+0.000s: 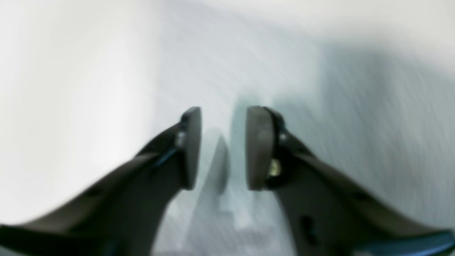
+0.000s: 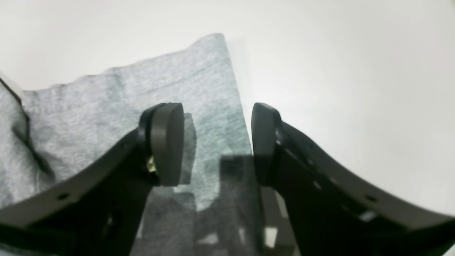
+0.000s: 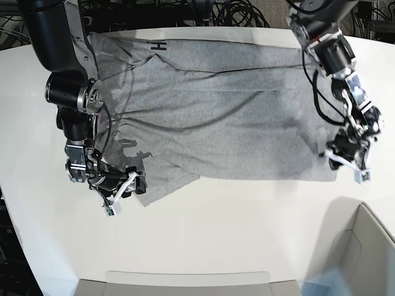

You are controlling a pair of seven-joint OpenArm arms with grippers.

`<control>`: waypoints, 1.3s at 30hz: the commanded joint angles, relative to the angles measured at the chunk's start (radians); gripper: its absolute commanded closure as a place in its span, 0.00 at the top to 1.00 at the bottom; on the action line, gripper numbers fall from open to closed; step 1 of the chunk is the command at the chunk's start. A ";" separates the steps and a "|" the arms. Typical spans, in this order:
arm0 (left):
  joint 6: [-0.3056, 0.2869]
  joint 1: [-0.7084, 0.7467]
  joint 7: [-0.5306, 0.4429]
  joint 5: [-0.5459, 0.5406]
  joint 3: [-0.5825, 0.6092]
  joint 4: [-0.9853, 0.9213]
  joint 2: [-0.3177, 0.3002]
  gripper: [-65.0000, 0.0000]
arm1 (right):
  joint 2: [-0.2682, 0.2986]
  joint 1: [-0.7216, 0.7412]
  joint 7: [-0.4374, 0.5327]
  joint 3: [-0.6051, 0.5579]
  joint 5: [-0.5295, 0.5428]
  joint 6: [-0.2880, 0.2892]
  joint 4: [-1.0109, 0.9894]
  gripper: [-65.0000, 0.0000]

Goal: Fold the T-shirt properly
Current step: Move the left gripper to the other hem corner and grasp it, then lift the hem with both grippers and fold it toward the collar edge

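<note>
The light grey T-shirt [image 3: 228, 117] lies spread flat across the white table [image 3: 216, 234], with a bit of black lettering [image 3: 159, 44] at its far edge. My left gripper [image 3: 339, 159] hovers at the shirt's near right corner. In the blurred left wrist view, the left gripper [image 1: 223, 147] stands open over pale cloth, with nothing between its pads. My right gripper [image 3: 136, 180] is at the shirt's near left corner. Seen from the right wrist, the right gripper [image 2: 217, 144] is open and straddles the T-shirt's [image 2: 106, 106] edge, one finger over cloth and one over bare table.
A shallow grey tray [image 3: 185, 282] sits at the table's front edge. A pale box [image 3: 364, 246] stands at the front right. Black cables [image 3: 234, 12] pile up behind the table's far edge.
</note>
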 commanded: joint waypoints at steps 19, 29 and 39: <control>-0.023 -0.380 -0.543 -0.017 0.325 -0.928 -0.235 0.53 | 0.008 -0.014 -0.121 -0.005 -0.044 0.000 -0.007 0.47; -0.035 -0.342 -0.554 -0.017 0.471 -0.925 -0.232 0.32 | 0.003 -0.014 -0.121 -0.007 -0.072 0.000 -0.007 0.38; -0.029 -0.346 -0.557 -0.023 0.466 -0.924 -0.237 0.00 | -0.009 0.027 -0.112 0.002 -0.138 -0.005 0.001 0.00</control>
